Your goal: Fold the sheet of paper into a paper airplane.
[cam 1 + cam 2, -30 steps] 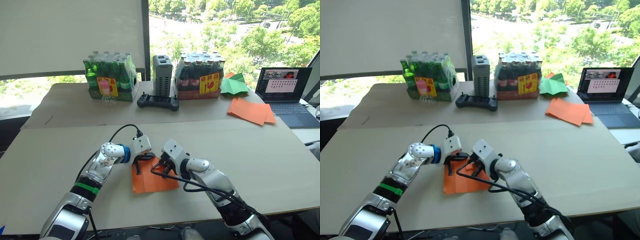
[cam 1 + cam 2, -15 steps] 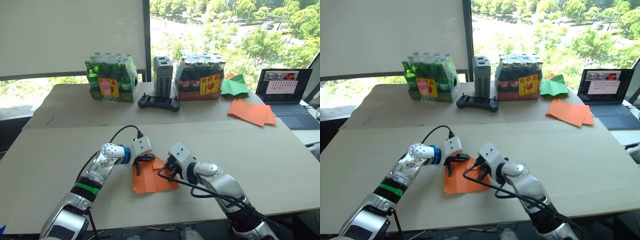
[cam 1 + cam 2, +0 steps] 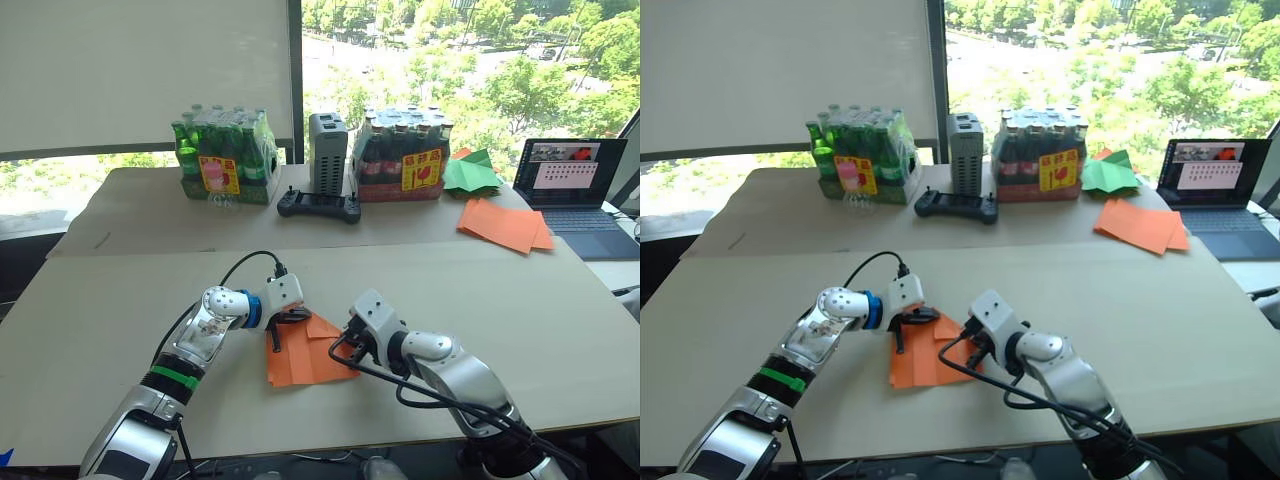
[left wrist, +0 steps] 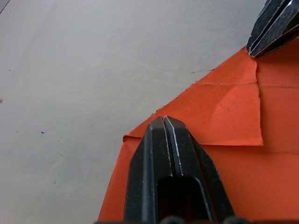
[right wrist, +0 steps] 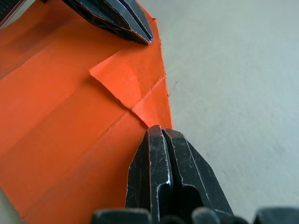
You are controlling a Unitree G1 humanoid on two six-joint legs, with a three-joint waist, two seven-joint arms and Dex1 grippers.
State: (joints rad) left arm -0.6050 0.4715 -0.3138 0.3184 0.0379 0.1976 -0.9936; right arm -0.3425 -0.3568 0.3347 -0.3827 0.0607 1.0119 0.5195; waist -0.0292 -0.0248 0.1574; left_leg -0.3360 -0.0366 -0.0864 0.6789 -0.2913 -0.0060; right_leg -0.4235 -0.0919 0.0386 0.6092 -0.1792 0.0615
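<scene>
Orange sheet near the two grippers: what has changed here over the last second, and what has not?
The right gripper slid toward the robot's right, off the sheet of paper to its right edge, uncovering the folded corner. The left gripper stayed at the top left corner.

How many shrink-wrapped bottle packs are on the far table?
2: a green-bottle pack on the left and a dark-bottle pack on the right, with a grey box standing between them.

Two shrink-wrapped packs of bottles are counted at the far side — one of green bottles (image 3: pixel 222 157), one of dark bottles (image 3: pixel 402 153). One grey box (image 3: pixel 326 152), one black controller (image 3: pixel 317 206) and one laptop (image 3: pixel 572 183) are seen. One creased orange sheet of paper (image 3: pixel 305 352) is counted, one pile of flat orange sheets (image 3: pixel 505 224), one green paper (image 3: pixel 470 172) — and two grippers, left (image 3: pixel 280 325) and right (image 3: pixel 349 349).
</scene>
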